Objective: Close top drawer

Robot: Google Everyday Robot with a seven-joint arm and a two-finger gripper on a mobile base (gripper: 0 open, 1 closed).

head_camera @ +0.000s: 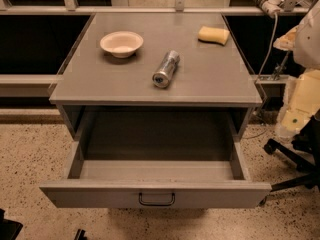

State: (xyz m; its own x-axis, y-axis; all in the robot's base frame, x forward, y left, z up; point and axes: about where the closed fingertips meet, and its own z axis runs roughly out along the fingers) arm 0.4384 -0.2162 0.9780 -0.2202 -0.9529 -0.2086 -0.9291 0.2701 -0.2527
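Observation:
The top drawer [155, 194] of the grey cabinet [150, 81] is pulled far out toward me. It is a deep plain grey box and its inside shows nothing in it. Its small black loop handle [156, 199] sits at the centre of the front panel, low in the view. My gripper is in view. A pale white and yellowish shape [303, 91] at the right edge is part of it; it is well clear of the drawer.
On the cabinet top are a white bowl [121, 43], a silver can [166, 69] lying on its side and a yellow sponge [213, 35]. A black chair base [295, 156] stands on the speckled floor at right. Small dark parts [7, 229] show at bottom left.

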